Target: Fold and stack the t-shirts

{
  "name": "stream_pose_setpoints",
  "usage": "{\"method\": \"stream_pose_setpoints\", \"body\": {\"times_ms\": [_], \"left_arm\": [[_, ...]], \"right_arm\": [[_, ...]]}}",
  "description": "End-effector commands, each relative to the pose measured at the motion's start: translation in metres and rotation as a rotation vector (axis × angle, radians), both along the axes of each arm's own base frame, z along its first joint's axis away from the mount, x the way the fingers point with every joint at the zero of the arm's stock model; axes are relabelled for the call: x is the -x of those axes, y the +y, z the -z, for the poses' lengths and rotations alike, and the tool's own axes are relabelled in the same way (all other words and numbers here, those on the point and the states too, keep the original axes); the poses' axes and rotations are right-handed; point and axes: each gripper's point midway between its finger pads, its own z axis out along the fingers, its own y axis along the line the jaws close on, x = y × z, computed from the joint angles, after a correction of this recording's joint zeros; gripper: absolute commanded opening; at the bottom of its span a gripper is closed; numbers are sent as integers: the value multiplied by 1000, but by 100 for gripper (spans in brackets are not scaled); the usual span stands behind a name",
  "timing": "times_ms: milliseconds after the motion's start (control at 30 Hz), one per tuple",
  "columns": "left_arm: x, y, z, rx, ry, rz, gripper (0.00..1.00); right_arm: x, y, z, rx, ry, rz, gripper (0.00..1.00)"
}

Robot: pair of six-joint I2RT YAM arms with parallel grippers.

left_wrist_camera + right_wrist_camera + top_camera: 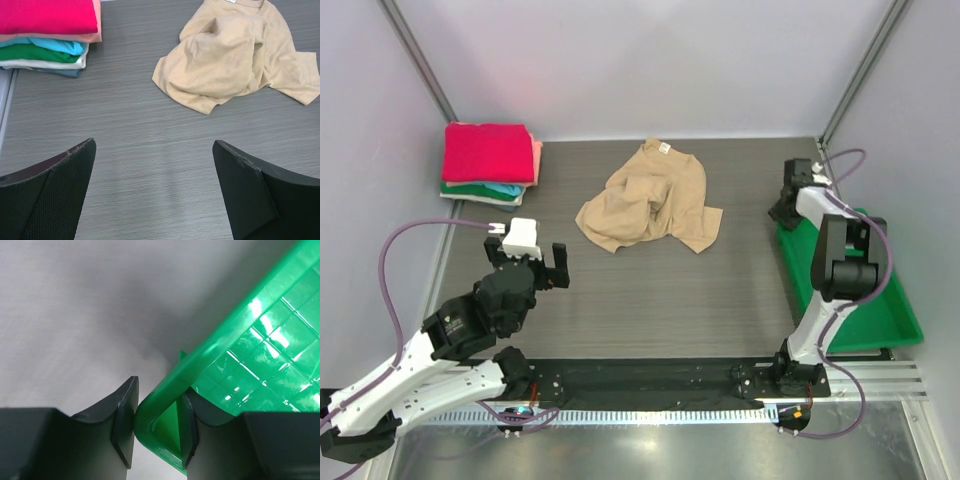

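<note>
A crumpled tan t-shirt lies unfolded at the table's middle back; it also shows in the left wrist view. A stack of folded t-shirts, pink-red on top with salmon, teal and green below, sits at the back left and shows in the left wrist view. My left gripper is open and empty above bare table, near-left of the tan shirt. My right gripper is shut on the far corner rim of the green plastic tray.
The green tray lies along the table's right side, its rim between my right fingers. White enclosure walls stand at the back and sides. Dark wood-grain table lies between the arms and the shirt.
</note>
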Motion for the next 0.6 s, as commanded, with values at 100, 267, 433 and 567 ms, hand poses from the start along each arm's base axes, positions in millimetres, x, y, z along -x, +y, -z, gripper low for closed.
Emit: {"method": "stream_pose_setpoints", "body": {"times_ms": [100,267,433,567], "left_arm": [[0,1,-12,49,-27,-8,100],[-1,-6,-8,43,-12,13,100],[-2,-7,-6,33,-6,11,100],[-3,-4,-4,20,-4,-10,100]], "right_arm": [[86,-31,0,19,30,124,24],[105,-44,-22,18,-30,153,55],[92,-44,-55,13,-91,128,99],[75,-46,-104,31,-169,113,100]]}}
